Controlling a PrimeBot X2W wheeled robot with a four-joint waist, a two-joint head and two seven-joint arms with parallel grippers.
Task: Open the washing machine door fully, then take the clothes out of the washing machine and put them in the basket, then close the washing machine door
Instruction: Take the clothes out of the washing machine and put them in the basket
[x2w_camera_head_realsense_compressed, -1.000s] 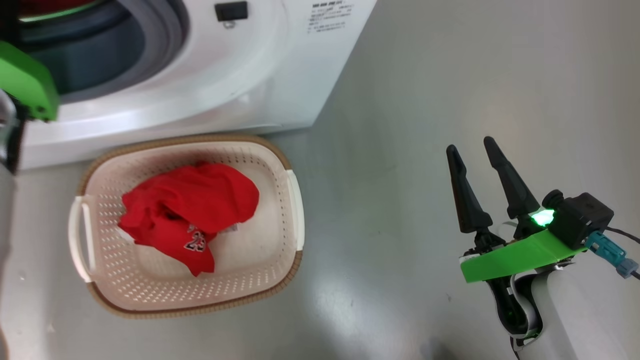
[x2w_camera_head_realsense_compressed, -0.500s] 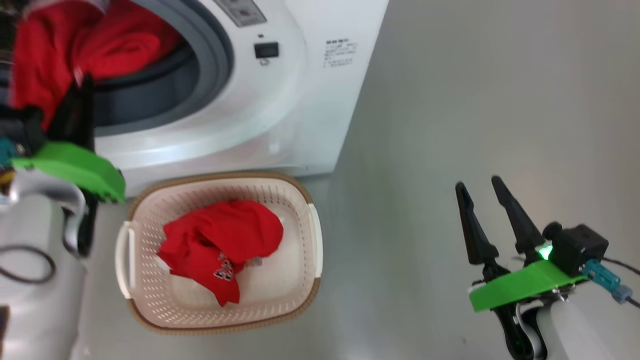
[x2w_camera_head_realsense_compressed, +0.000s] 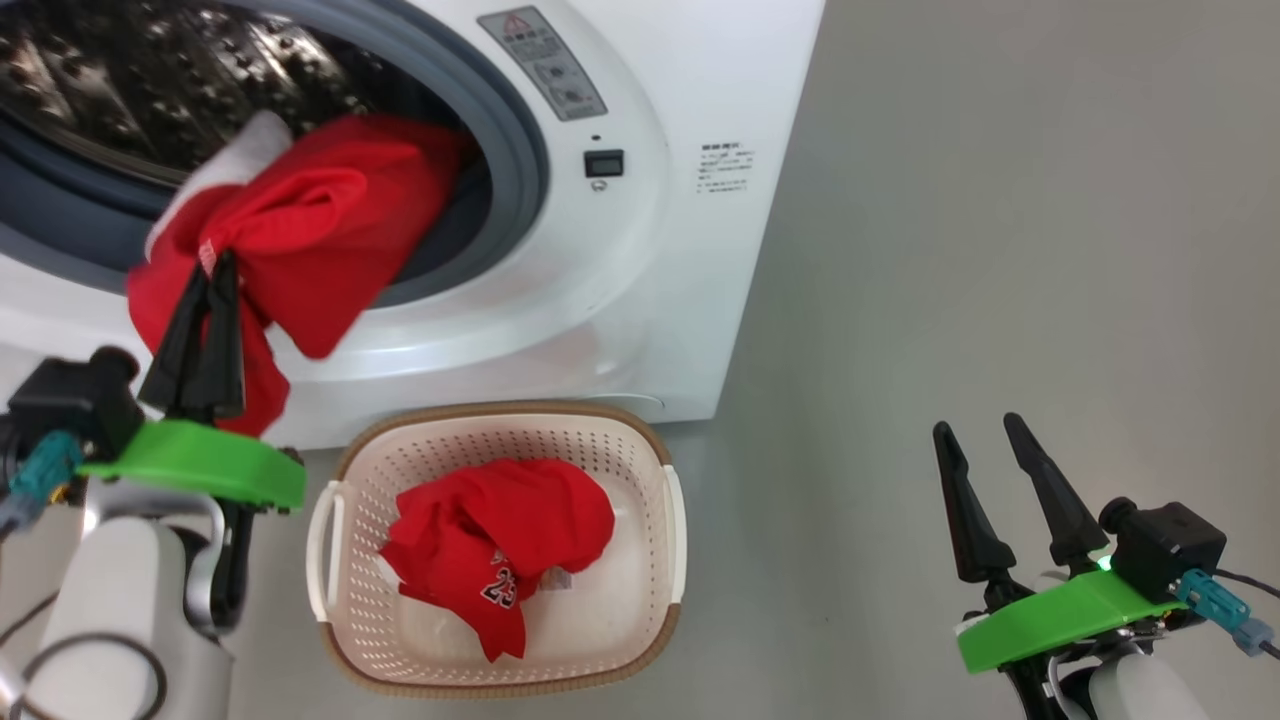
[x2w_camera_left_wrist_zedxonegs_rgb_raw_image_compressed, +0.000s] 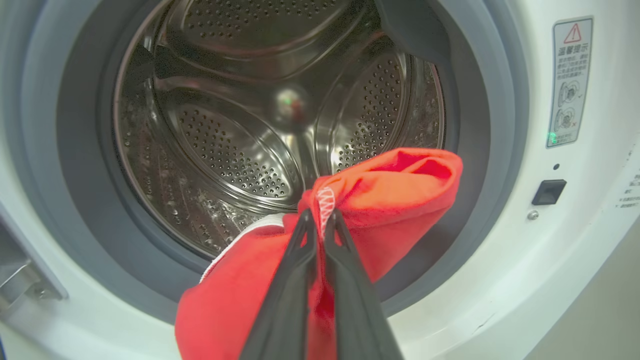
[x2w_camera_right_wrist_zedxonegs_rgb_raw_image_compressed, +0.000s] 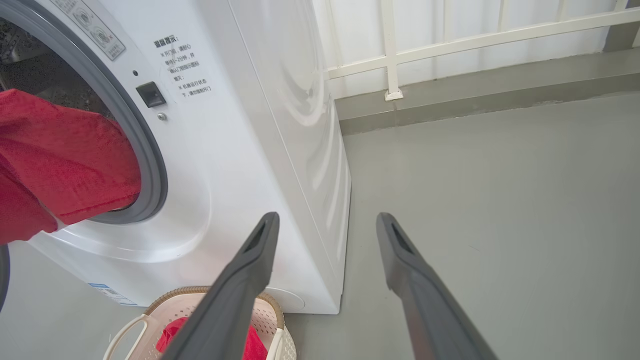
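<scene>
Red garment (x2w_camera_head_realsense_compressed: 310, 220) hanging out of washing machine (x2w_camera_head_realsense_compressed: 650, 250) mouth.
Head view: left gripper (x2w_camera_head_realsense_compressed: 215, 265) pinched tight on it; number-23 garment (x2w_camera_head_realsense_compressed: 500, 530) in basket (x2w_camera_head_realsense_compressed: 500, 412) on floor (x2w_camera_head_realsense_compressed: 950, 200) before machine; right gripper (x2w_camera_head_realsense_compressed: 976, 428) spread wide, empty, far right. Left wrist view: cloth clamped before steel drum (x2w_camera_left_wrist_zedxonegs_rgb_raw_image_compressed: 225, 140). Right wrist view: right gripper agape above floor.

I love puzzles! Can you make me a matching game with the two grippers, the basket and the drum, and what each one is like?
Things:
1. left gripper
2. right gripper
3. basket
4. drum

States:
A. open, holding nothing
B. shiny steel with holes
C. holds the 23 garment
D. shut on a red garment

Pairs: 1-D, 2-A, 3-C, 4-B
</scene>
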